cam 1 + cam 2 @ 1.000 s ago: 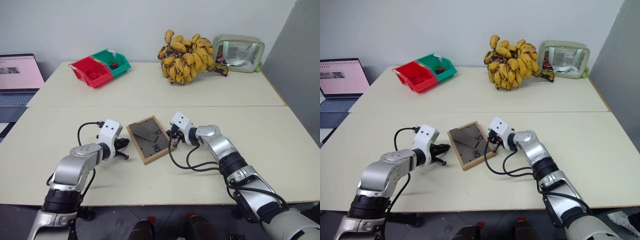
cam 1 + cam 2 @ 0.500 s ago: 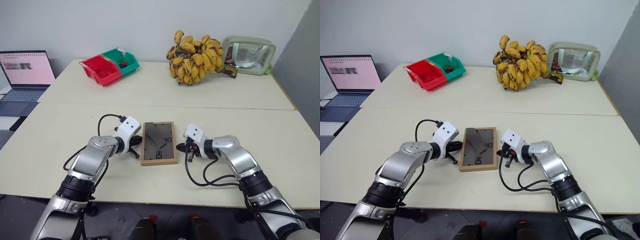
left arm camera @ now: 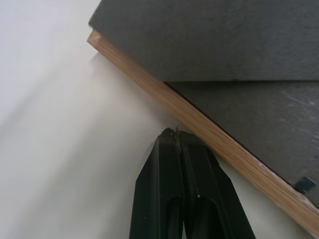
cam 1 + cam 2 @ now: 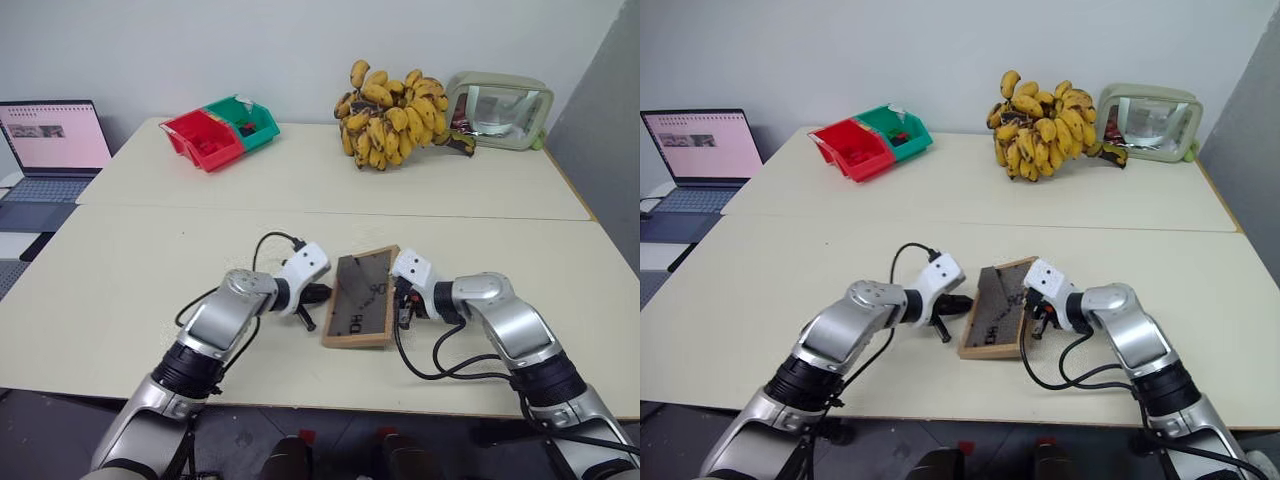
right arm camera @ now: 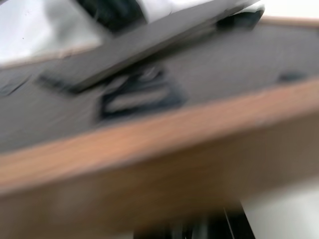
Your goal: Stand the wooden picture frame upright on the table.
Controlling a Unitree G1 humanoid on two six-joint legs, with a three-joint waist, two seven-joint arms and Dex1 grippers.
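Frame front hidden; right hand obscured.

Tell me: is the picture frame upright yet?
No. The wooden picture frame is tilted, back panel up, one long edge raised off the table.

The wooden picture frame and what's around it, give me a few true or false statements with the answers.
1. The wooden picture frame shows its dark back panel, with one side lifted off the table. True.
2. The left pincer is open wide around the frame's edge. False: it is shut, its tip against the wooden edge.
3. The right pincer is at the frame's opposite side. True.
4. The bananas lie beside the frame. False: they sit at the far side, next to the clear pouch.
5. The red bin and green bin stand apart. False: they touch.
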